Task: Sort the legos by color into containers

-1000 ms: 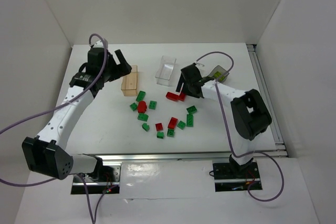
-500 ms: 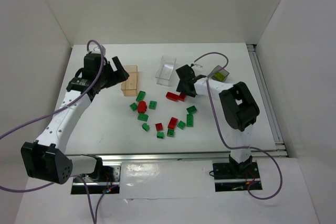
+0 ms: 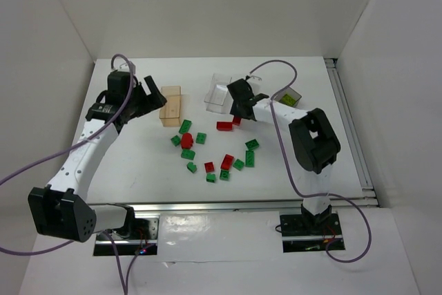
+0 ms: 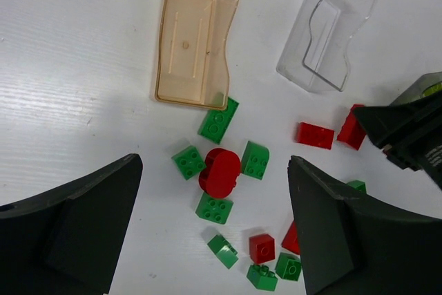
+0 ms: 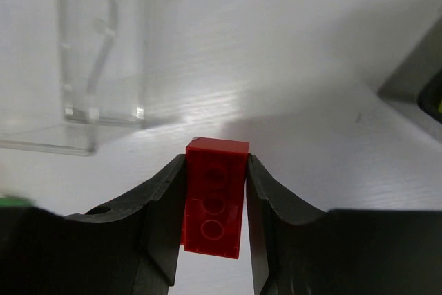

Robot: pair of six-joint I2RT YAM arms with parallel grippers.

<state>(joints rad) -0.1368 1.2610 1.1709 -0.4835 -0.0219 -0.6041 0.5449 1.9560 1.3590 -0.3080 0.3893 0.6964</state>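
Note:
Several red and green legos (image 3: 188,140) lie scattered mid-table, among them a rounded red piece (image 4: 219,172). My right gripper (image 5: 215,170) is shut on a red brick (image 5: 215,198), its fingers pressing both long sides. It sits just in front of the clear container (image 3: 219,91), whose corner shows in the right wrist view (image 5: 90,53). A second red brick (image 3: 224,126) lies beside the held one (image 3: 237,121). My left gripper (image 4: 214,170) hangs wide open, holding nothing, high over the pile, near the tan container (image 3: 170,105). The dark container (image 3: 289,98) stands at the right.
White walls close the table in on the left, back and right. The right arm's cable (image 3: 273,74) loops over the area to the right of the clear container. A metal rail (image 3: 228,205) runs along the near edge.
My right gripper has closed on the red brick and drawn it slightly back toward the clear container. The left arm has shifted a little to the left, still open.

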